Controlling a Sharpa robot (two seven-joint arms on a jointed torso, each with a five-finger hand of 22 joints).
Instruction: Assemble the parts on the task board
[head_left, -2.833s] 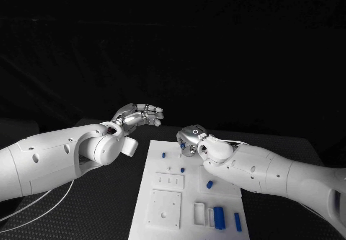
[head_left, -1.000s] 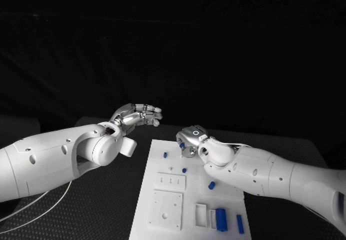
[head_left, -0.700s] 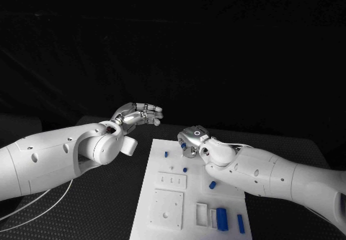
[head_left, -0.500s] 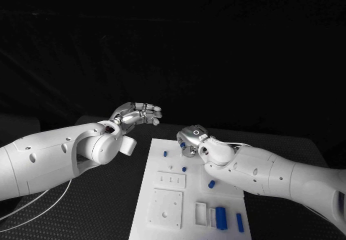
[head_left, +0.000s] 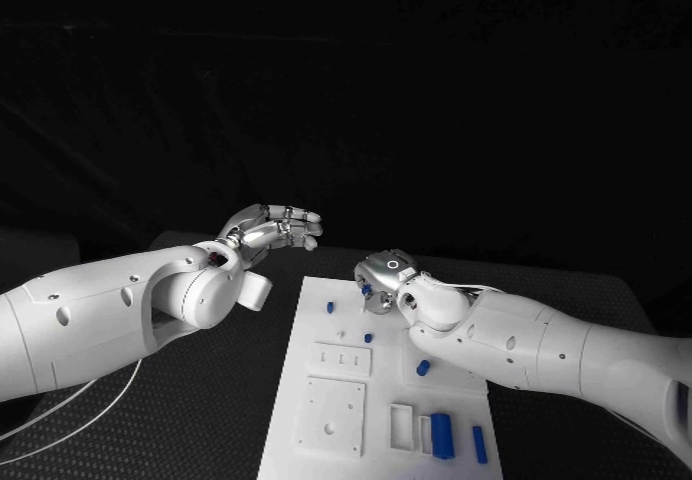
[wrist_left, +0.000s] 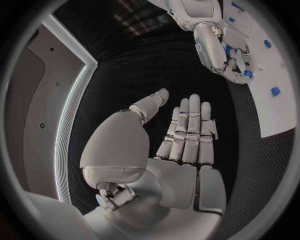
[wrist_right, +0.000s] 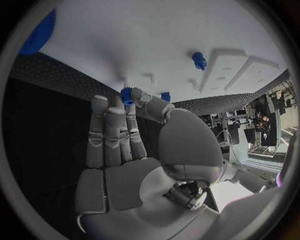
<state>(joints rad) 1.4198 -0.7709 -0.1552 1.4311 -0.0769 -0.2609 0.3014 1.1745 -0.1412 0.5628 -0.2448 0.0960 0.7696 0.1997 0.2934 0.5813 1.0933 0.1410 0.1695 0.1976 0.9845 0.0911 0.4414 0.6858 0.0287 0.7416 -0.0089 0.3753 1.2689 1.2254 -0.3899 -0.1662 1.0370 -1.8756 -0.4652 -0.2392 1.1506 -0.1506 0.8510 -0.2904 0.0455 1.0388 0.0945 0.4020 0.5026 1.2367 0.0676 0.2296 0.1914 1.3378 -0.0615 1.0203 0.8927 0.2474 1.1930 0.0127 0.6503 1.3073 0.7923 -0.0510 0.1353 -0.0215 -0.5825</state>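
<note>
The white task board (head_left: 450, 396) lies in the middle of the table. My right hand (head_left: 384, 283) hovers over its far end and pinches a small blue part (wrist_right: 127, 95) between thumb and a fingertip; the same part (wrist_left: 248, 74) peeks out between that hand's fingers in the left wrist view. Two short blue pegs (head_left: 330, 307) (head_left: 365, 338) stand on the board's far half, and another blue piece (head_left: 423, 367) sits mid-board. My left hand (head_left: 274, 229) is raised left of the board's far end, fingers side by side, thumb apart, holding nothing.
Near the board's front edge lie a thick blue block (head_left: 441, 437) and a thin blue bar (head_left: 479, 443) beside white rectangular sockets (head_left: 401, 424). Two raised white plates (head_left: 335, 415) occupy the board's left half. Black mat surrounds the board.
</note>
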